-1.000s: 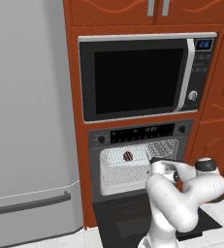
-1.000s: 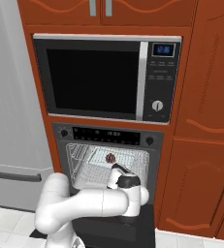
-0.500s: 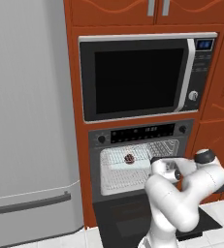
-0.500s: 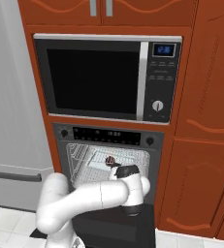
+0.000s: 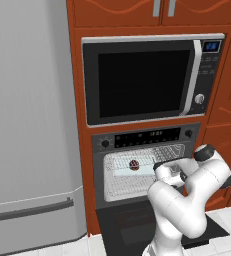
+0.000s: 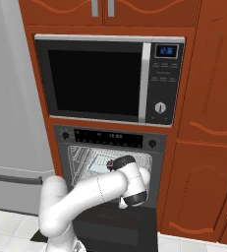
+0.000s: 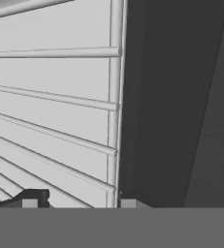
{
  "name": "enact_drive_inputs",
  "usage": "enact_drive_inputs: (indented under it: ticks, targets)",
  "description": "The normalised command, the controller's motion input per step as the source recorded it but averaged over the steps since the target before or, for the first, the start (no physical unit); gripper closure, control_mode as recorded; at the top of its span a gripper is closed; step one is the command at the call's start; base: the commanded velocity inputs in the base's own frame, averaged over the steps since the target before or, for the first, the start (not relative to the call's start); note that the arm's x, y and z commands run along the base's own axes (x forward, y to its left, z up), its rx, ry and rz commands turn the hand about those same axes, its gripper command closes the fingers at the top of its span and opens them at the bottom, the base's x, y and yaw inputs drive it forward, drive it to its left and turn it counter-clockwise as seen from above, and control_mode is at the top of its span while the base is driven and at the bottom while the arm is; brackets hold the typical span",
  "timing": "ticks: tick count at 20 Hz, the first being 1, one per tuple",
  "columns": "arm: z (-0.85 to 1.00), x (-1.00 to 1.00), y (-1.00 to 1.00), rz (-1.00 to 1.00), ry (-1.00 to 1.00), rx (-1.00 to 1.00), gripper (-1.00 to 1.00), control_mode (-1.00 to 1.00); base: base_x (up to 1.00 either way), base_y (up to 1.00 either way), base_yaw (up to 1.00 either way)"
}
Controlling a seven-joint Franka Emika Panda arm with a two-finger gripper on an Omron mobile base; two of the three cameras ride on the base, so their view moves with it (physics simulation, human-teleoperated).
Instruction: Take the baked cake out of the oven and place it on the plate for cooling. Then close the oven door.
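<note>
The oven [image 5: 147,137] stands open, and its door [image 5: 122,220] hangs down flat in front of my base. The baked cake [image 5: 134,164], a tiny dark reddish-brown lump, rests on the wire rack [image 5: 122,170] near the middle of the pale cavity. From the right, the cake [image 6: 109,165] peeks out just left of my wrist. My gripper [image 5: 160,165] is inside the cavity, to the right of the cake and apart from it. The hand view faces rack bars [image 7: 50,101] and a dark side wall. The gripper [image 7: 79,202] is open, with nothing between its fingertips [image 7: 33,197].
A silver-trimmed microwave [image 5: 147,80] sits directly above the oven. A tall grey fridge [image 5: 27,125] stands at the left, and red-brown cabinet doors [image 6: 208,147] at the right. My white arm [image 6: 85,197] crosses in front of the lowered door.
My wrist has risen and swung in toward the oven's right side, carrying the gripper deeper into the cavity. The cake has slid a little toward the oven's front, and the door has stayed put.
</note>
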Motion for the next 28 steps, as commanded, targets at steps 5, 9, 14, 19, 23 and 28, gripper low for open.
enact_drive_inputs:
  ticks: [5, 9, 14, 19, 23, 28]
  targets:
    - [-0.49, -0.51, -0.35, 0.01, 0.2, 0.0, 1.0, -1.0, 0.0, 0.0, 0.0]
    - [-0.59, -0.58, -0.34, 0.01, 0.23, 0.0, 1.0, -1.0, 0.0, 0.0, 0.0]
    - [-0.66, -0.65, -0.4, 0.01, 0.2, 0.0, 1.0, -1.0, 0.0, 0.0, 0.0]
    - [-0.71, -0.78, -0.42, 0.0, 0.11, 0.0, 1.0, -1.0, 0.0, 0.0, 0.0]
    - [-0.69, -0.93, -0.48, 0.0, 0.05, 0.0, 1.0, -1.0, 0.0, 0.0, 0.0]
    - [-0.64, -1.0, -0.56, 0.0, 0.04, 0.0, 1.0, -1.0, 0.0, 0.0, 0.0]
